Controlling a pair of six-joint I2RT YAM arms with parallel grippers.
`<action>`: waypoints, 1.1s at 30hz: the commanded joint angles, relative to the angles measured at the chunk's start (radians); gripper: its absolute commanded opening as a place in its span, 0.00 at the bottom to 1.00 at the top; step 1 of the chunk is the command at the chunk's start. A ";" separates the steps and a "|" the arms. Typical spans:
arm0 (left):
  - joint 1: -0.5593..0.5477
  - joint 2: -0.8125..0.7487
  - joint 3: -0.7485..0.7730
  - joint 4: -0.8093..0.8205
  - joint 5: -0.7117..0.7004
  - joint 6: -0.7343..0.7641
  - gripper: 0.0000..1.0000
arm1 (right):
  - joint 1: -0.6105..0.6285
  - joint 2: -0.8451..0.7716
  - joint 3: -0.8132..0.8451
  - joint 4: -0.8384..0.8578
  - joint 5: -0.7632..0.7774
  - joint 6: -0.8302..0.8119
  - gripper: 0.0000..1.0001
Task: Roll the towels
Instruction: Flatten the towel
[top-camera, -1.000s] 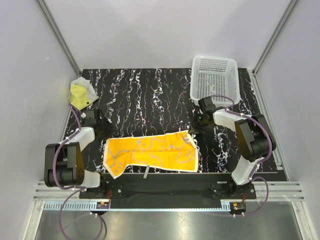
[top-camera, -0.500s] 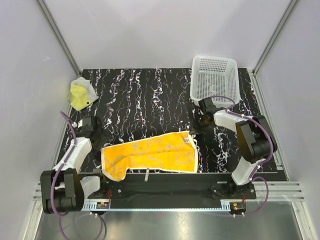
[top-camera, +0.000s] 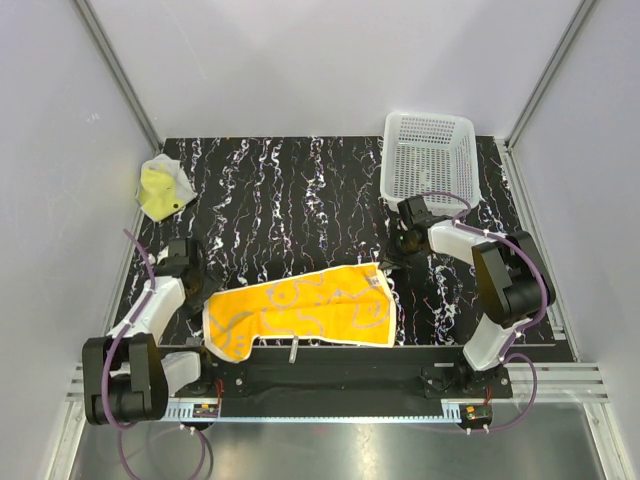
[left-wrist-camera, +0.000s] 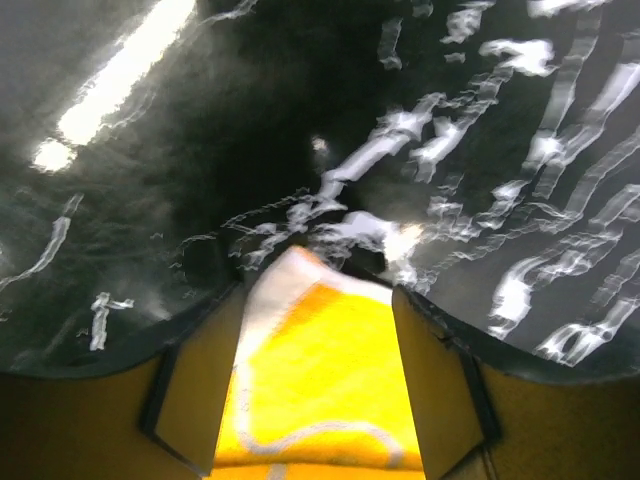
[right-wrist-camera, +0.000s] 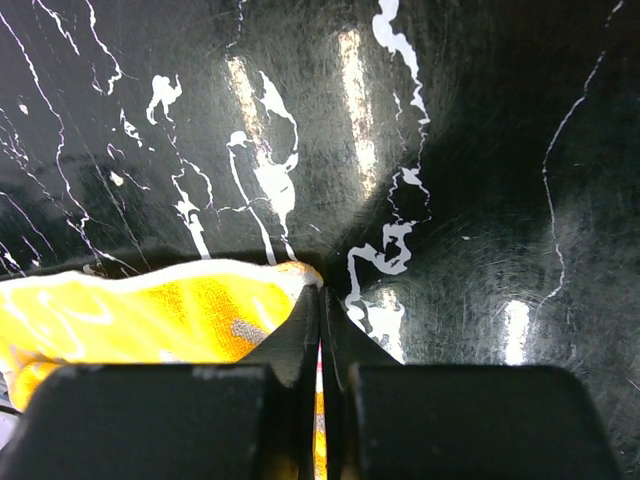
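- Cloth status: orange towel (top-camera: 300, 310) lies spread out, squiggle side up, on the black marbled table (top-camera: 300, 190), close to its near edge and between the two arms.
- Long axis runs left to right. The left end sits a little nearer the arm bases than the right end.
- Left gripper (top-camera: 198, 285) is low at the towel's far-left corner.
- Left wrist view: that corner of the orange towel (left-wrist-camera: 320, 400), white hem showing, points away from the camera in the gap of the left gripper (left-wrist-camera: 318, 300). Its fingers (left-wrist-camera: 200, 390) stand spread on either side, so the jaws are released, straddling the corner and not pinching it.
- Right gripper (top-camera: 388, 262) is at the far-right corner of the towel.
- Right wrist view: right gripper (right-wrist-camera: 320, 300) is clenched, with only a thin slit between the fingers. Orange and white cloth shows in the slit, and the rest of the orange towel (right-wrist-camera: 150, 320) bunches out to the left, so the jaws are grasping this corner just above the table.
- Yellow towel (top-camera: 160, 188) sits crumpled in the far-left corner of the table, grey-white reverse partly showing, well apart from both grippers.
- White perforated basket (top-camera: 392, 160) stands in the far-right corner, beyond the right gripper.
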 joint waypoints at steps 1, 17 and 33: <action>-0.010 0.004 -0.022 0.065 0.071 -0.012 0.66 | -0.018 -0.020 -0.024 -0.048 0.040 -0.038 0.00; -0.183 0.161 0.015 0.180 0.079 -0.001 0.00 | -0.078 -0.027 -0.035 -0.045 0.014 -0.061 0.00; -0.185 0.047 0.237 0.020 0.025 0.076 0.00 | -0.078 -0.260 0.001 -0.073 0.000 -0.067 0.00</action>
